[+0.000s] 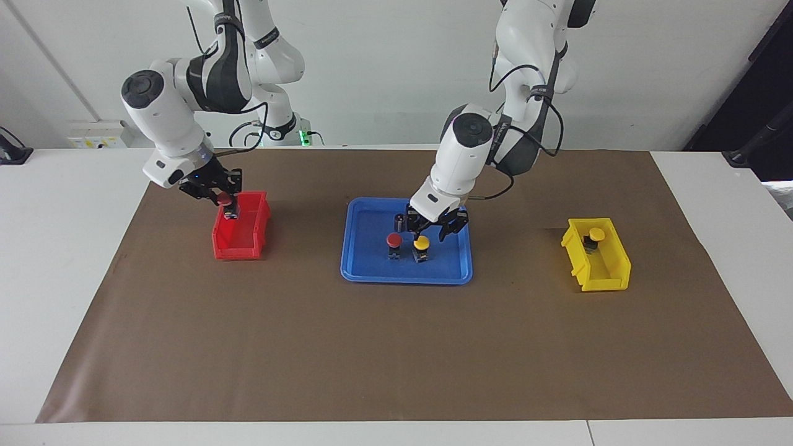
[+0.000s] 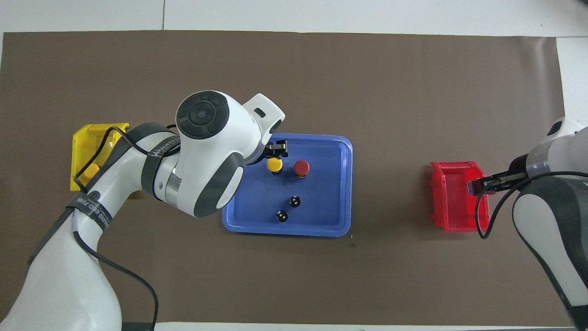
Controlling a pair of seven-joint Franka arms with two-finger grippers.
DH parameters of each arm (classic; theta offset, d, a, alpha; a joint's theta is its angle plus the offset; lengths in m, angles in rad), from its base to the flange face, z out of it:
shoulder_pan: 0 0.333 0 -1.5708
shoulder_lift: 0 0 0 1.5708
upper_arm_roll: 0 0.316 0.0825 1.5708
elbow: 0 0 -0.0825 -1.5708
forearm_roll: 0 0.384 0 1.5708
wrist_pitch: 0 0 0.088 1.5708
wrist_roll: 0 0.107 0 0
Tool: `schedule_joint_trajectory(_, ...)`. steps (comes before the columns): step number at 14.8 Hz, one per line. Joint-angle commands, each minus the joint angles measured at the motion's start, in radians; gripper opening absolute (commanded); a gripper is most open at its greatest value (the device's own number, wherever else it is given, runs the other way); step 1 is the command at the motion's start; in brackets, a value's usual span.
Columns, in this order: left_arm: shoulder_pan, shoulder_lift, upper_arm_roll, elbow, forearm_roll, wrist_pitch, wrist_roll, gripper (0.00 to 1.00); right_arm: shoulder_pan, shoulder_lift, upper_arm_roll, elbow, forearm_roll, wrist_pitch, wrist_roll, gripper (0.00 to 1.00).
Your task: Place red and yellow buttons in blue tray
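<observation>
A brown mat [image 1: 396,347] covers a white table [image 1: 56,260] in front of a plain white wall. The blue tray [image 1: 365,269] sits mid-mat. On it a red button [image 1: 393,240] and a yellow button [image 1: 421,243] stand upright side by side, apart from each other, with two dark cylinders [image 2: 288,208] on the tray nearer to the robots.

The left gripper [image 1: 435,226] hangs just over the yellow button, its fingers spread and holding nothing; the cap is clear of them. Seen from overhead, the left arm's bulky wrist covers the tray's corner and part of the yellow bin [image 1: 610,282] at its end of the table. A second yellow button [image 1: 596,235] sits in that bin.

The right gripper [image 1: 224,199] is raised over the red bin [image 1: 238,248], closed on another red button [image 1: 223,199], which is lifted above the bin's rim.
</observation>
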Motion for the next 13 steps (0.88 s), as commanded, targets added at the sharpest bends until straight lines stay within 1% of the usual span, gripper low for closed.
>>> schedule_joint_trajectory(1, 0.055, -0.065, 0.004, 0.027, -0.023, -0.115, 0.014, 1.0, 0.102, 0.112, 0.012, 0.16, 0.008, -0.035, 0.112, 0.27)
schedule_joint_trajectory(3, 0.118, -0.079, 0.003, 0.092, -0.017, -0.224, 0.035, 1.0, 0.211, 0.143, 0.012, 0.208, 0.01, -0.002, 0.271, 0.27)
schedule_joint_trajectory(4, 0.135, -0.102, 0.004, 0.107, -0.013, -0.269, 0.076, 1.0, 0.26, 0.177, 0.012, 0.258, 0.031, -0.002, 0.353, 0.27)
schedule_joint_trajectory(6, 0.202, -0.16, 0.014, 0.104, -0.01, -0.298, 0.159, 1.0, 0.34, 0.275, 0.012, 0.353, 0.091, 0.036, 0.485, 0.27)
schedule_joint_trajectory(7, 0.235, -0.185, 0.015, 0.107, -0.009, -0.327, 0.179, 1.0, 0.391, 0.301, 0.012, 0.369, 0.091, 0.069, 0.545, 0.27)
schedule_joint_trajectory(8, 0.265, -0.208, 0.015, 0.109, 0.012, -0.359, 0.218, 1.0, 0.425, 0.326, 0.012, 0.364, 0.093, 0.124, 0.589, 0.27)
schedule_joint_trajectory(10, 0.313, -0.254, 0.02, 0.109, 0.063, -0.404, 0.342, 1.0, 0.451, 0.367, 0.012, 0.351, 0.091, 0.175, 0.608, 0.27)
schedule_joint_trajectory(12, 0.396, -0.266, 0.018, 0.11, 0.065, -0.416, 0.434, 1.0, 0.463, 0.381, 0.012, 0.314, 0.091, 0.227, 0.608, 0.27)
schedule_joint_trajectory(13, 0.425, -0.268, 0.02, 0.11, 0.068, -0.418, 0.477, 1.0, 0.46, 0.38, 0.012, 0.303, 0.091, 0.227, 0.602, 0.27)
